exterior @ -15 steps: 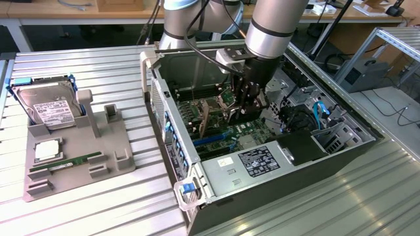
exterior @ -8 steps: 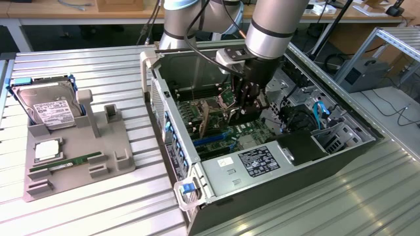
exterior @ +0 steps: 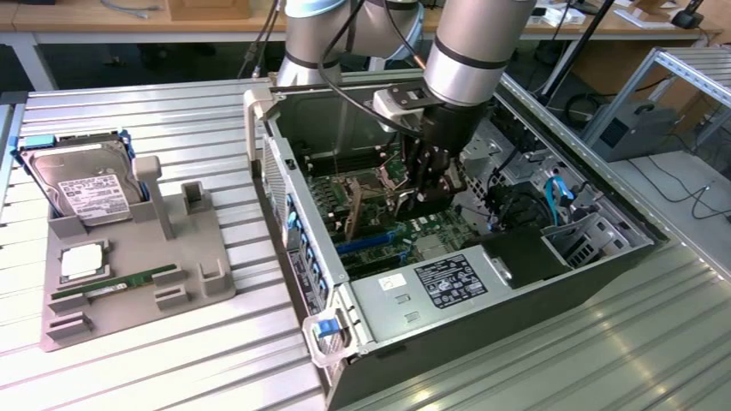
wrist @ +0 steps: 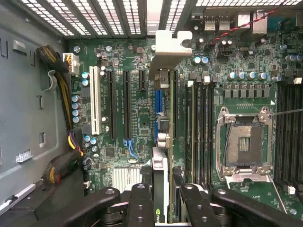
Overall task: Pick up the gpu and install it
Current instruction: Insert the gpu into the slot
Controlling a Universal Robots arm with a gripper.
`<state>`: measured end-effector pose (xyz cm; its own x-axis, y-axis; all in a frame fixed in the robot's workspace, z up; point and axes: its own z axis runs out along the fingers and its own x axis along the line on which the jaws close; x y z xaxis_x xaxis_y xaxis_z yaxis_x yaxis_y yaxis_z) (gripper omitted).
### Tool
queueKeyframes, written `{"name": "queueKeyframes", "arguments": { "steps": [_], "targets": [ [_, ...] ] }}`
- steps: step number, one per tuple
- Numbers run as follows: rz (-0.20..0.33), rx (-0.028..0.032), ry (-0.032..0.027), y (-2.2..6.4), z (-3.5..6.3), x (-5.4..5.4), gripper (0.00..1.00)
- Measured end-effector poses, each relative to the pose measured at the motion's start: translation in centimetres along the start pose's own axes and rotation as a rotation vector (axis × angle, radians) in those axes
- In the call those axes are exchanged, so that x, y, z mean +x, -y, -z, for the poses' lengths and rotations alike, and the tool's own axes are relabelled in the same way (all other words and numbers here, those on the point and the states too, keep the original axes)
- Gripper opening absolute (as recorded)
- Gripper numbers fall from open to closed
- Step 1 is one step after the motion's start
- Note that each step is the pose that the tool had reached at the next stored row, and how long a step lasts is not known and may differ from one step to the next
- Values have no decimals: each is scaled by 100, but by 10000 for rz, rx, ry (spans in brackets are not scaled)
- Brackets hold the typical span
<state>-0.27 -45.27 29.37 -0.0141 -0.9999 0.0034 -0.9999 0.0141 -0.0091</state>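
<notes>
The open computer case (exterior: 502,282) lies on its side on the table. My gripper (exterior: 425,193) reaches down into it over the motherboard (exterior: 395,231). The gpu (wrist: 161,175) is seen edge-on as a thin upright card between my fingers (wrist: 142,203), and my gripper (wrist: 163,210) is shut on it. Its silvery bracket (wrist: 168,49) points toward the slotted rear wall of the case. The card hangs in line with a blue expansion slot (wrist: 158,106). I cannot tell whether it touches the slot. In the exterior view the gpu (exterior: 356,212) shows as a tan upright plate beside my gripper.
A grey parts tray (exterior: 137,282) on the exterior view's left holds a hard drive (exterior: 86,188), a green memory stick (exterior: 115,287) and a small chip (exterior: 80,261). Inside the case are the CPU socket (wrist: 244,142), a cable bundle (wrist: 61,61) and the case walls close around my arm.
</notes>
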Motion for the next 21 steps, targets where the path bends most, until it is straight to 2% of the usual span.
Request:
{"name": "queueKeyframes", "arguments": {
  "steps": [2,9,15,18,21],
  "targets": [
    [0,0,0,-30,-3,10,27],
    [0,9,-1,-262,-6,60,27],
    [-20,9,-1,-308,-44,82,27],
    [-43,10,4,-377,-52,87,27],
    [-45,10,8,-402,-66,88,27]
  ]
}}
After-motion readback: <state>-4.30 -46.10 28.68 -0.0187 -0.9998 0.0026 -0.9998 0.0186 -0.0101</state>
